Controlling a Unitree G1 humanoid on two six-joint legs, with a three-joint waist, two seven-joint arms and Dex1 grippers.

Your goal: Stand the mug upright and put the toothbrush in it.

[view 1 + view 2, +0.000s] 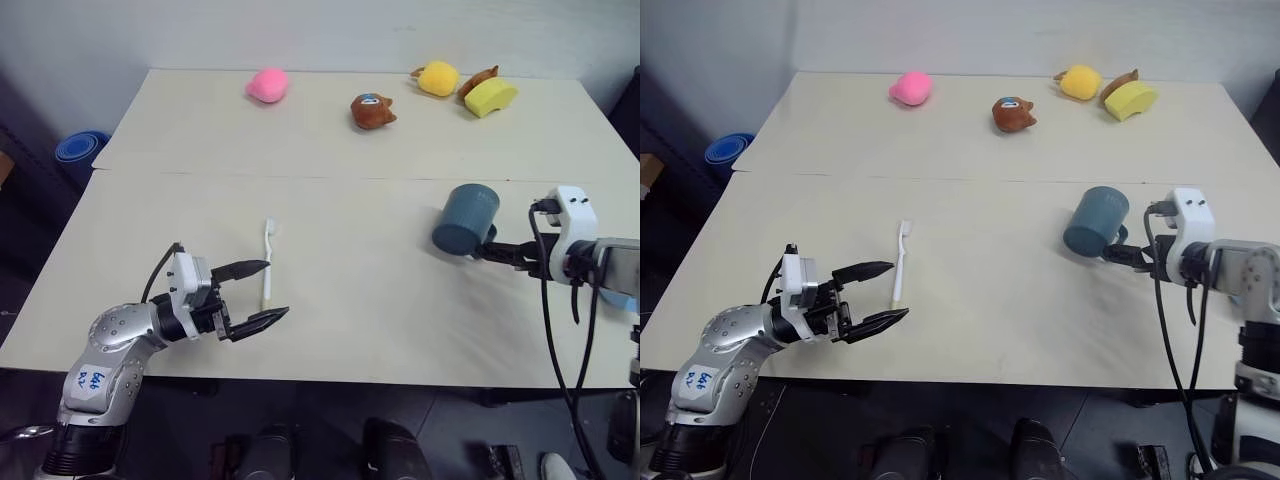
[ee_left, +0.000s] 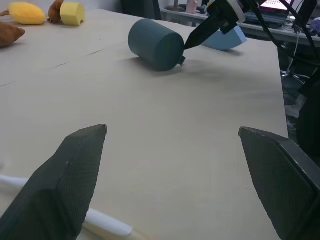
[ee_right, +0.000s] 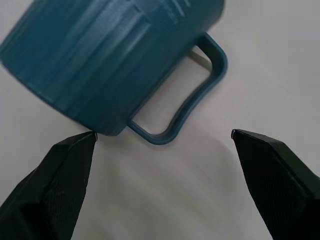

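- Nearest to me is my left gripper (image 1: 262, 292), low over the front of the table (image 1: 350, 330), its two black fingers spread wide apart and holding nothing.
- Just past its fingertips, slightly ahead and touching neither, I see the toothbrush (image 1: 267, 264) lying flat, bristle head at the far end from the gripper, handle end running toward the gap between the fingers.
- Nothing has been picked up there, so I judge the toothbrush step not yet begun.
- Well off to the right of that hand lies the mug (image 1: 465, 220), tipped on its side and not upright, its handle (image 3: 192, 95) facing my right gripper (image 3: 162, 137).
- That right gripper has its fingers wide apart too; in the right wrist view the handle sits just ahead of the gap between them, and one fingertip (image 3: 85, 142) is at the mug's lower edge, though I cannot tell whether it actually touches.
- I read this as the approach for a grip on the handle or the wall; no grip is made.
- Far beyond both grippers, at the back of the table, sit a pink toy (image 1: 267, 85), a brown toy (image 1: 372, 111) and yellow toys (image 1: 490, 96), clear of the work.
- By my reckoning both parts are left: righting the mug, then dropping the toothbrush in.
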